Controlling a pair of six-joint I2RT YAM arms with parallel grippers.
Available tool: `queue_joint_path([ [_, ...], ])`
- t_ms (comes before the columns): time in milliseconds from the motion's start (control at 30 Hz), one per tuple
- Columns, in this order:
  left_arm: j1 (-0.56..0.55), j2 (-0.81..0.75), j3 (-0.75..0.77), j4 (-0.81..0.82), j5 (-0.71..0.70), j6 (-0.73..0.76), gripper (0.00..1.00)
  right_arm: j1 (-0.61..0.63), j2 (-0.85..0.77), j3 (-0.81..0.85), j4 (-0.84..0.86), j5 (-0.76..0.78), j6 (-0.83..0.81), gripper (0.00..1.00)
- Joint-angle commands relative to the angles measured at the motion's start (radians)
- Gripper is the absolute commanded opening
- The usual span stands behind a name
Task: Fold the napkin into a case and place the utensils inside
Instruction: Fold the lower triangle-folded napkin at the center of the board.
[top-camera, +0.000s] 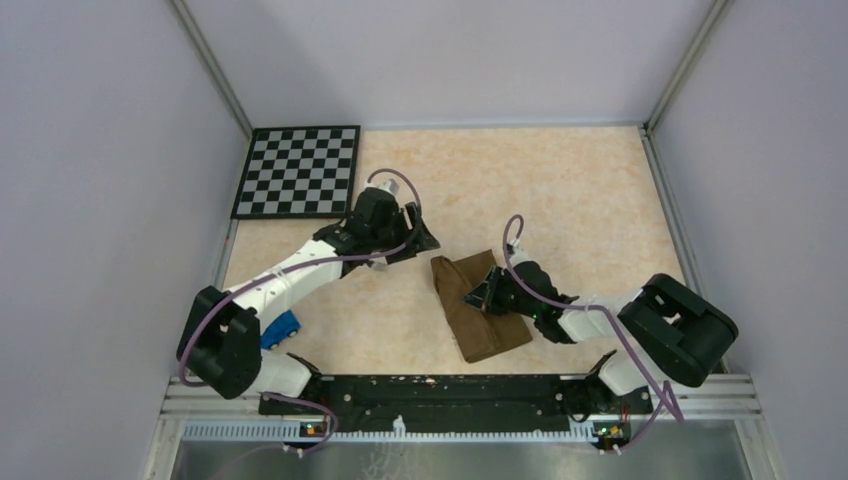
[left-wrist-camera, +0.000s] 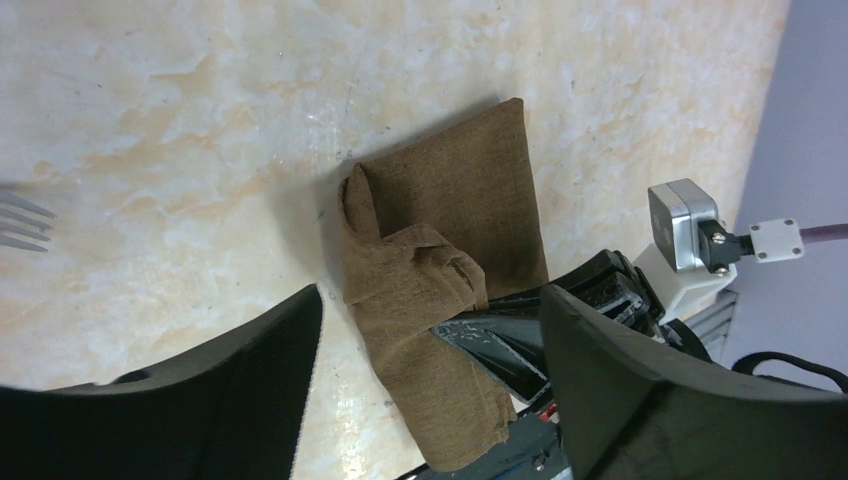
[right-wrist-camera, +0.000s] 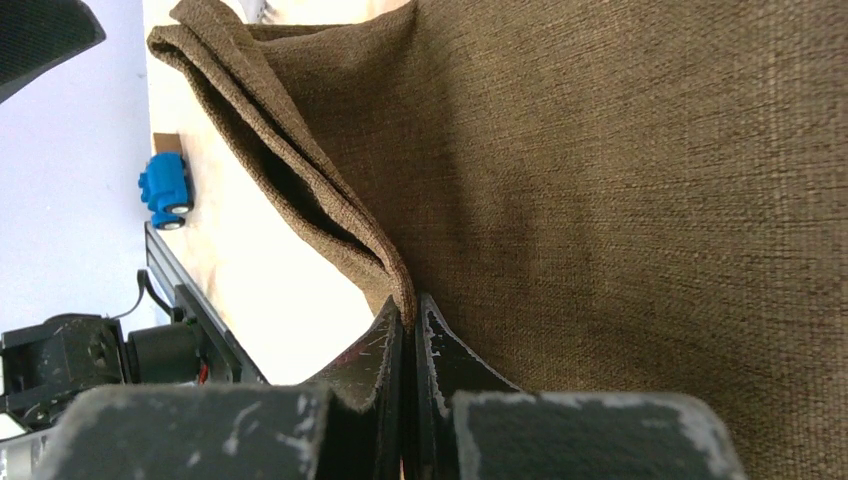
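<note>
The dark brown napkin lies folded into a long narrow case in the middle of the table, one end towards the near rail. My right gripper is shut on the edge of its upper layer and lifts that layer, so a pocket gapes. In the left wrist view the case shows with a bunched fold where the right fingers hold it. My left gripper hangs open up and to the left of the case, nothing between its fingers. Grey fork tines of one utensil peek in at the left edge; the other utensil is out of view.
A black-and-white checkerboard lies at the back left corner. A small blue toy car sits beside the left arm's base, also seen in the right wrist view as the toy car. The metal rail runs along the near edge.
</note>
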Motion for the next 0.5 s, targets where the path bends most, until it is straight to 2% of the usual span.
queue_joint_path([
  [0,0.066,-0.022,-0.096,0.218,0.163,0.024,0.63,-0.020,0.019,-0.014,0.076,0.012,0.018,0.00],
  [167,0.084,0.049,-0.145,0.358,0.258,0.014,0.33,-0.031,0.030,-0.029,0.086,0.009,0.031,0.00],
  [233,0.088,0.089,-0.146,0.388,0.294,0.007,0.25,-0.031,0.030,-0.030,0.086,0.009,0.031,0.00],
  [300,0.088,0.120,-0.146,0.413,0.322,-0.002,0.19,-0.033,0.028,-0.030,0.085,0.009,0.031,0.00],
  [467,0.084,0.153,-0.165,0.487,0.359,-0.029,0.14,-0.033,0.026,-0.030,0.084,0.009,0.030,0.00],
])
